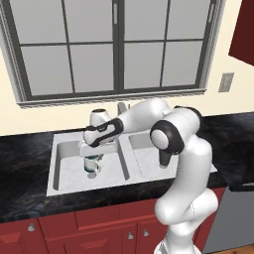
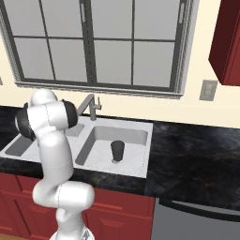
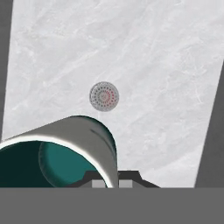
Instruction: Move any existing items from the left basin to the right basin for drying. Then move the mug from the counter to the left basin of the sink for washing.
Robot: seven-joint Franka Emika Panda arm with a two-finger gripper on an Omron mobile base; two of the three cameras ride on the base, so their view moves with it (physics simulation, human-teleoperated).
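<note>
Taking stock at the sink [image 1: 57, 184], biggest first, all placed rel. to it:

- Counter [image 1: 25, 149]: black stone, wraps the sink on both sides. No mug on the stretches in view.
- Sink: double-basin, faucet [image 2: 91, 107] at the back behind the divider.
- Right basin [image 2: 136, 136]: holds the dark tumbler [image 2: 117, 151], upright on the floor near mid-basin. Step 1 looks done.
- Left basin [image 1: 64, 163]: drain [image 3: 104, 96] shows below the hand, floor otherwise bare.
- Gripper [image 1: 92, 161]: down inside the left basin, fingers pinched closed on the mug's wall.
- Mug [image 3: 65, 148]: white, teal inside, held in the gripper over the left basin floor; can't tell if it's touching down yet.

Status: step 2 nearly there, by my read. Left to do: set mug down, let go, lift arm out.
</note>
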